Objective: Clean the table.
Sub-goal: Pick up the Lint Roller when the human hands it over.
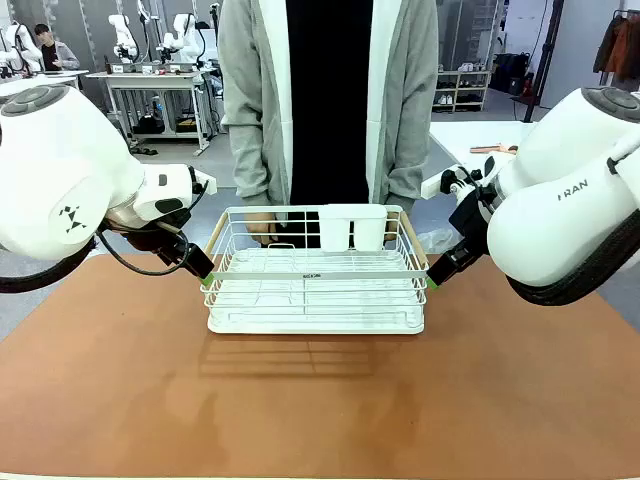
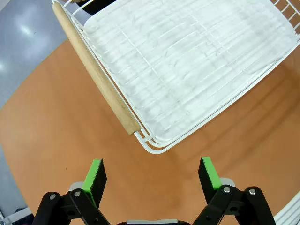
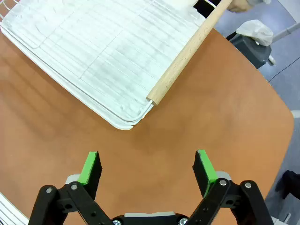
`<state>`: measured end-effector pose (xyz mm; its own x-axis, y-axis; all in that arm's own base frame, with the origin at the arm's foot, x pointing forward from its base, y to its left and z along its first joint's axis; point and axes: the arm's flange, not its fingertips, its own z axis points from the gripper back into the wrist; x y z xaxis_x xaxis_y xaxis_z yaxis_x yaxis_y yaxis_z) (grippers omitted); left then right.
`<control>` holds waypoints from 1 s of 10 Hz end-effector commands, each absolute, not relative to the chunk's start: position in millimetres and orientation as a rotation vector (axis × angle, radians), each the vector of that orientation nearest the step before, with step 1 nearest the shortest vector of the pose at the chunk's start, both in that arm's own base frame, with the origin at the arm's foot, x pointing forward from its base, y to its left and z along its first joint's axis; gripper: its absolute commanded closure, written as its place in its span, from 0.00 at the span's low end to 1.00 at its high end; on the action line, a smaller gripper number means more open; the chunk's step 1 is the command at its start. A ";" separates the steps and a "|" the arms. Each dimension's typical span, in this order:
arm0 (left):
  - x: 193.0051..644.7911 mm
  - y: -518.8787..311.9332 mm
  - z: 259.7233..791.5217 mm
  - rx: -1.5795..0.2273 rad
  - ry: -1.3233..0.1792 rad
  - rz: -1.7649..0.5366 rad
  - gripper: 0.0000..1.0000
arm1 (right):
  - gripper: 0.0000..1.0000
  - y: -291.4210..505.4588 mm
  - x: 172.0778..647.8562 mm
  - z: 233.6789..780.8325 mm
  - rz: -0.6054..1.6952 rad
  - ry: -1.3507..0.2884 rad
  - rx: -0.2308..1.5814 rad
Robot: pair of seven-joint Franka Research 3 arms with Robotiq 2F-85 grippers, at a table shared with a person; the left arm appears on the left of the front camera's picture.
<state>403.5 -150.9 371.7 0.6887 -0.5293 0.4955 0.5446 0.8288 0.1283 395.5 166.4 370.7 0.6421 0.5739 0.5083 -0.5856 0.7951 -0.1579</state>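
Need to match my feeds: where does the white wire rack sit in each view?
Front view: rack at centre, between the arms.
Left wrist view: rack upper right, beyond the open left fingers.
Right wrist view: rack upper left, beyond the open right fingers.
Shared landmark: its wooden ends, left handle, right handle.

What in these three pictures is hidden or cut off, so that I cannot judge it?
Front view: inside of the white holder, behind its own wall.
Front view: the person's hand, partly behind the rack wires.
Left wrist view: rack's far end, cut by the top edge.
Right wrist view: white bundle beyond the table, blurred.
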 end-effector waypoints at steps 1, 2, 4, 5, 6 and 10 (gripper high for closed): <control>403.4 -151.1 371.8 -0.030 -0.545 -0.601 0.00 | 0.00 166.4 395.5 370.7 0.661 -0.572 0.022; 403.4 -151.1 371.8 -0.030 -0.545 -0.601 0.00 | 0.00 166.4 395.5 370.7 0.661 -0.572 0.022; 403.4 -151.1 371.8 -0.030 -0.545 -0.601 0.00 | 0.00 166.4 395.5 370.7 0.661 -0.572 0.022; 403.4 -151.1 371.8 -0.030 -0.545 -0.601 0.00 | 0.00 166.4 395.5 370.7 0.661 -0.572 0.022; 403.4 -151.1 371.8 -0.030 -0.545 -0.601 0.00 | 0.00 166.4 395.5 370.7 0.661 -0.572 0.022; 403.3 -151.3 371.7 -0.030 -0.545 -0.602 0.00 | 0.00 166.0 395.7 370.7 0.662 -0.572 0.021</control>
